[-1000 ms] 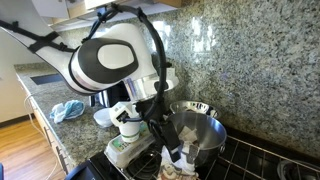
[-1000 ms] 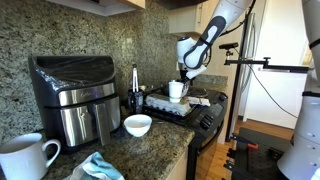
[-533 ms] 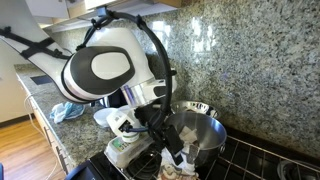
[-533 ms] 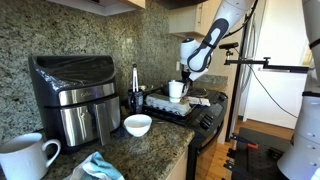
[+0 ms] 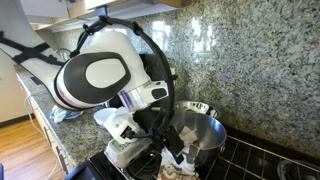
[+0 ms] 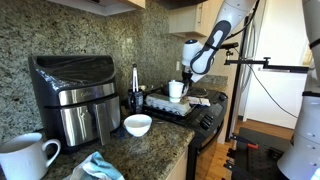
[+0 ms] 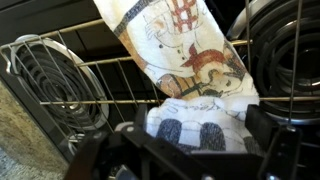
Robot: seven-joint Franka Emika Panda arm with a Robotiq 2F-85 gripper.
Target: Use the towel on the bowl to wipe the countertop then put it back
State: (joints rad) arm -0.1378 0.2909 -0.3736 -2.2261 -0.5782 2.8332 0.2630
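An exterior view crowds the arm (image 5: 95,75) with the steel pot (image 5: 200,135) at 4 o'clock, an exterior view looks from far along the countertop (image 6: 150,150) toward the stove (image 6: 178,105), and the wrist view hangs close above its burner coil (image 7: 50,75).

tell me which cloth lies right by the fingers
The printed white towel draped across the black stovetop; the crumpled blue cloth lies far off on the granite countertop.
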